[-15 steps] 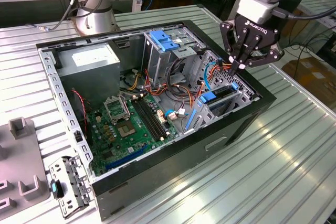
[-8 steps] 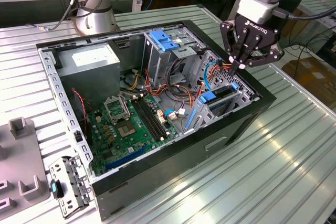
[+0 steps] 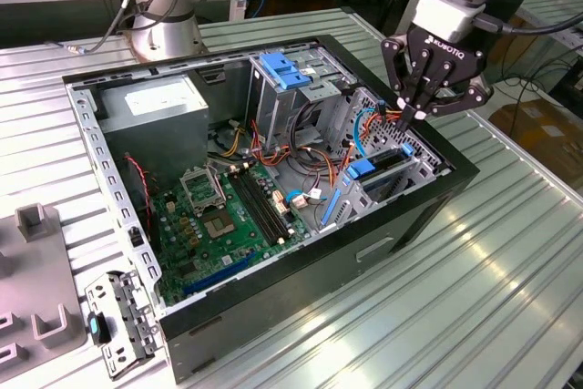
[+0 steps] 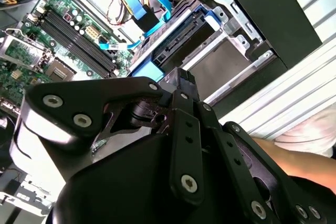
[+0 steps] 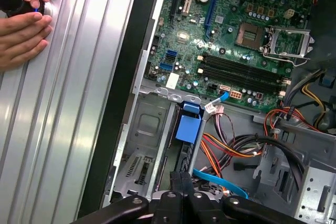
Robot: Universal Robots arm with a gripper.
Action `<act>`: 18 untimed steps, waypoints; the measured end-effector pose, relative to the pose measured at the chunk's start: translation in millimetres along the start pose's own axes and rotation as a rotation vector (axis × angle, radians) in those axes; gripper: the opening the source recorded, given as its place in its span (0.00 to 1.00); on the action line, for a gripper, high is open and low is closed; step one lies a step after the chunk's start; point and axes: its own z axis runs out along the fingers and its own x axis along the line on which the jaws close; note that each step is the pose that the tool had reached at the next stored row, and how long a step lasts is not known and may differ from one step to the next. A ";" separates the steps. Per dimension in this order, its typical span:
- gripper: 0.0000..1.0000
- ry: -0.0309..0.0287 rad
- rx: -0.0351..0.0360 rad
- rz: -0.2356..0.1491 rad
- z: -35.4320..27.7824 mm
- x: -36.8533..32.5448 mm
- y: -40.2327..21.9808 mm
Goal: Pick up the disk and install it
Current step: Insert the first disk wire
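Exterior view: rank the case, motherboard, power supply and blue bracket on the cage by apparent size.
1. case, largest by far
2. motherboard
3. power supply
4. blue bracket, clearly smallest

Bright even light, soft shadows

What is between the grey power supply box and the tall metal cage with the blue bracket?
A loose bundle of yellow, orange and red wires lies in that gap, seen in the exterior view.
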 end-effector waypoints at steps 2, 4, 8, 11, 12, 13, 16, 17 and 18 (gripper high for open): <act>0.11 -0.0003 0.0011 -0.040 0.0 0.0 0.0; 0.11 -0.0005 0.0016 -0.060 0.2 0.4 -1.8; 0.11 -0.0002 0.0014 -0.060 0.5 0.2 -20.8; 0.11 -0.0003 0.0014 -0.062 0.6 -2.2 -29.2; 0.11 -0.0002 0.0013 -0.062 0.5 -2.9 -30.7; 0.11 -0.0002 0.0014 -0.063 0.6 -3.9 -33.9; 0.11 0.0003 0.0012 -0.066 0.8 -5.3 -43.8; 0.11 0.0007 0.0012 -0.068 0.8 -5.5 -46.7; 0.11 0.0011 0.0011 -0.069 0.8 -5.6 -48.3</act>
